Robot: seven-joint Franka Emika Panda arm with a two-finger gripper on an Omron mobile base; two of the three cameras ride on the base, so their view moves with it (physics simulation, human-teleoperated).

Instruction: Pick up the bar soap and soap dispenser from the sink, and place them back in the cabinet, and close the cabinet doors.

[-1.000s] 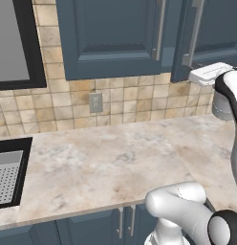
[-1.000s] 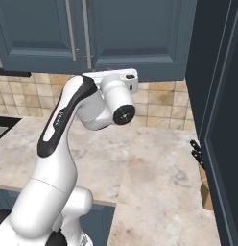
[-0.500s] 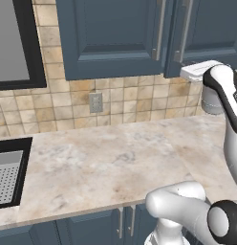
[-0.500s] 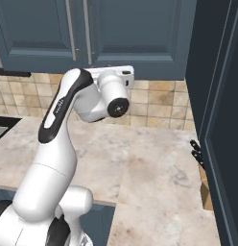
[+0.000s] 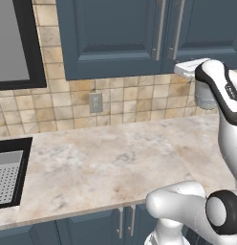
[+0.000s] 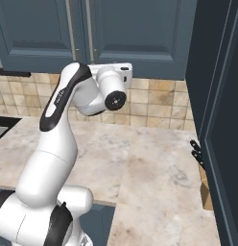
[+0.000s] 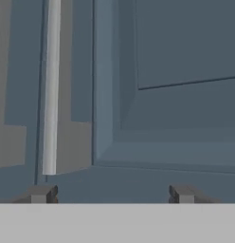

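Hand view frames the gripper (image 7: 111, 193) with its two dark fingertips (image 7: 42, 193) spread wide and nothing between them, raised close against the lower corner of a dark blue panelled door (image 7: 176, 90), whose long silver handle (image 7: 49, 85) runs just to the left of it. In the left base view, the cabinet doors (image 5: 111, 36) above the counter (image 5: 106, 167) are seen shut, their two silver bars side by side, with the white arm (image 5: 220, 91) lifted to their lower right edge. The sink (image 5: 8, 177) is caught only at the far left, its grey perforated tray in sight; the bar soap and soap dispenser cannot be made out there, and whether they sit behind the shut doors cannot be told. In the right base view, the doors (image 6: 135, 33) appear flush too. The closing step is judged done or all but done, the hand released; if the soaps are indeed inside, little seems left.
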